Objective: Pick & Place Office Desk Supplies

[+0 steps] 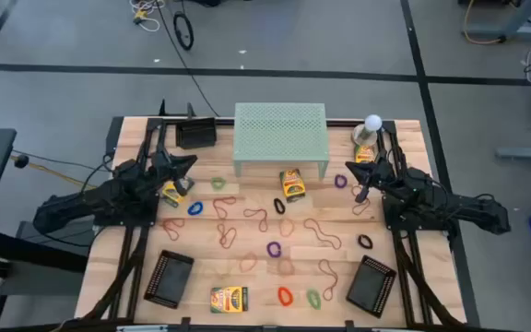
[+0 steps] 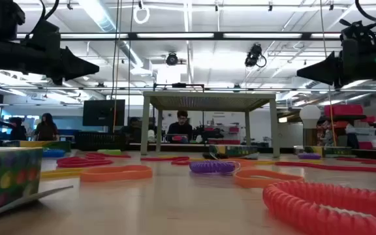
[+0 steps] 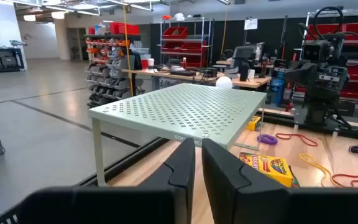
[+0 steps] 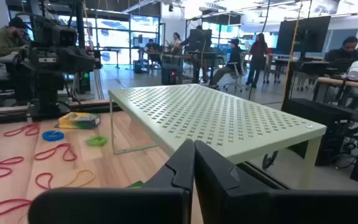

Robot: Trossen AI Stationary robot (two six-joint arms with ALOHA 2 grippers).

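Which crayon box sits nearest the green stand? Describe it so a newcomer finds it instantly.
Start at the pale green perforated stand at the table's far edge. Just in front of its open side stands a small yellow-and-green printed box. Unlike the box by the left gripper or the near-edge box, it sits mid-table beside a black band.

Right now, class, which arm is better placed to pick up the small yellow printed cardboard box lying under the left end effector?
Left. In the high view its end effector hovers beside that yellow printed box, while the right end effector sits across the table.

table [image 1: 247, 281]: pale wood planks | stand [image 1: 279, 129]: matt perforated metal
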